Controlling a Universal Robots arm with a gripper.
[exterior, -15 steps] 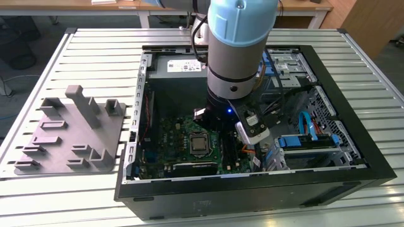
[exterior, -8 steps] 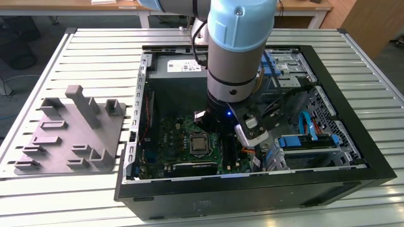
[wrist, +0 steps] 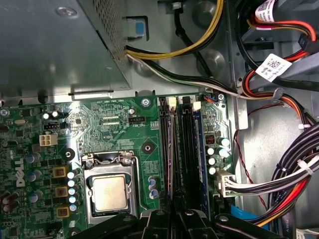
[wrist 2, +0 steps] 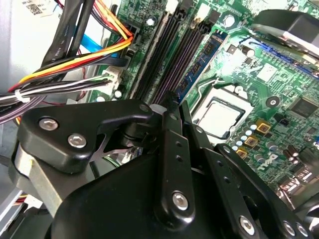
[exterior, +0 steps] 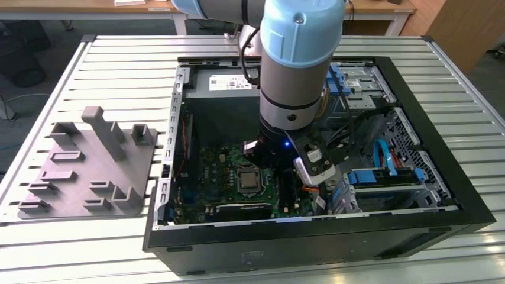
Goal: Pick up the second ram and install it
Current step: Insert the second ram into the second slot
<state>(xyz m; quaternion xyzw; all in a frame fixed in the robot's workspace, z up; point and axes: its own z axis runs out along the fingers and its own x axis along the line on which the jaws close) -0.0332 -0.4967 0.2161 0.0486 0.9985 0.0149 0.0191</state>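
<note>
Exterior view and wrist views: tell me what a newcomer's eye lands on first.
The pale blue robot arm plunging into the open computer case. At the exterior view's left, a grey plastic tray rests on the slatted table. In both wrist views, the gripper hovers over the memory slots beside the processor.

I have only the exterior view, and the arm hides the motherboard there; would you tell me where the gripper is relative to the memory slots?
Observer: In the first wrist view the gripper hangs right over one end of the black memory slots, beside the processor.
Operator: Thank you. Is any stick seated already?
Observer: Yes, in the second wrist view a blue memory stick stands in one slot; I cannot tell which ram it is.
Operator: And the other slots?
Observer: In the first wrist view they look empty.
</note>
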